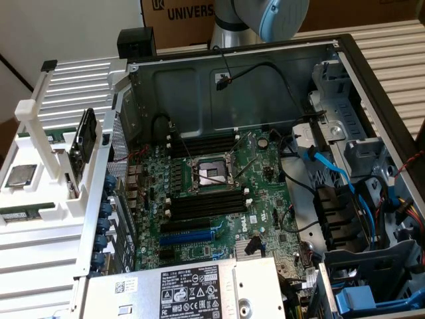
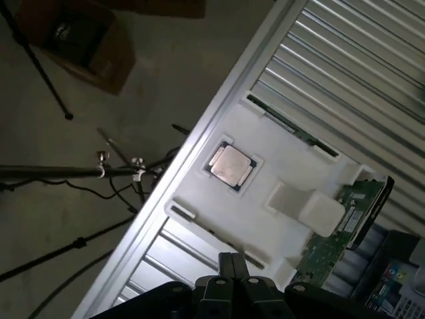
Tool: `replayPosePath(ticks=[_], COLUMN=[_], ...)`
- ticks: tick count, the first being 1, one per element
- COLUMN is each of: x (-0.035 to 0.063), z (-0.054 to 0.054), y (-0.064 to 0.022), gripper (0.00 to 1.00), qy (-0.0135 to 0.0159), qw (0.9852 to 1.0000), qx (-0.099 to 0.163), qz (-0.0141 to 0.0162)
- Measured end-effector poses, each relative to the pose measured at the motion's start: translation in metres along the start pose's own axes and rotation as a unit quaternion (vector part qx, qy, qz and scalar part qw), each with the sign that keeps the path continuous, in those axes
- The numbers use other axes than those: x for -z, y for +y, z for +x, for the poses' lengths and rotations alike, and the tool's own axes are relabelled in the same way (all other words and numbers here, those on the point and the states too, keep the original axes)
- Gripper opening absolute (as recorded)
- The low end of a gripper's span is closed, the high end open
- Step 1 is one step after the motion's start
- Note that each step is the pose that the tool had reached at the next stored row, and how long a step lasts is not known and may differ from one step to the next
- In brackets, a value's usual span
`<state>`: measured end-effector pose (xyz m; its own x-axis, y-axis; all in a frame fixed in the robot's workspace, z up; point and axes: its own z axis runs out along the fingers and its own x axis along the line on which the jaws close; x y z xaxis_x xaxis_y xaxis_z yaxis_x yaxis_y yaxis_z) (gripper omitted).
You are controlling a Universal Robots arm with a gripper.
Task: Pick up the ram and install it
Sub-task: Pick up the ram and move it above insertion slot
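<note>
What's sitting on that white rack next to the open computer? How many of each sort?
Silver processor chip: 1
Thin green strips set in grooves: 2
Larger green board standing up: 1
Total: 4

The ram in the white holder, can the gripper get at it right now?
Probably yes: the ram sits in a slot of the white holder with nothing over it, and the gripper hangs above, though shut.
</note>
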<state>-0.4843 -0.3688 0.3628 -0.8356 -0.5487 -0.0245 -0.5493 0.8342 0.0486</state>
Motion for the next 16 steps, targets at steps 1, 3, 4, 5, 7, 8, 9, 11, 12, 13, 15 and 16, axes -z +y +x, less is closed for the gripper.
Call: replayPosePath(ticks=[1, 3, 4, 5, 7, 8, 9, 11, 12, 13, 15, 16], x=[0.0000, -0.0002, -0.0002, -0.0002, -0.0002, -0.0003, -0.0003, -0.0003, -0.0003, -0.0003, -0.0003, -0.0003], z=[0.0000, 0.0000, 0.0000, 0.0000, 0.0000, 0.0000, 0.0000, 0.0000, 0.0000, 0.0000, 0.0000, 0.0000], y=[0.0000, 0.0000, 0.0000, 0.0000, 0.0000, 0.0000, 0.0000, 0.0000, 0.0000, 0.0000, 0.0000, 0.0000], gripper=[0.11, 0.11, 0.11, 0.11, 0.11, 0.11, 0.11, 0.11, 0.11, 0.11, 0.11, 0.11], qy=[0.0005, 0.0013, 0.0017, 0.0022, 0.0031, 0.0036, 0.0040, 0.0048, 0.0053, 0.0057, 0.0066, 0.0071], qw=[1.0000, 0.9996, 0.9994, 0.9990, 0.9980, 0.9973, 0.9967, 0.9950, 0.9941, 0.9930, 0.9908, 0.9894], qx=[0.009, 0.027, 0.036, 0.045, 0.063, 0.073, 0.081, 0.099, 0.108, 0.118, 0.135, 0.145], qz=[-0.0002, -0.0007, -0.0009, -0.0011, -0.0016, -0.0018, -0.0020, -0.0024, -0.0026, -0.0029, -0.0033, -0.0036])
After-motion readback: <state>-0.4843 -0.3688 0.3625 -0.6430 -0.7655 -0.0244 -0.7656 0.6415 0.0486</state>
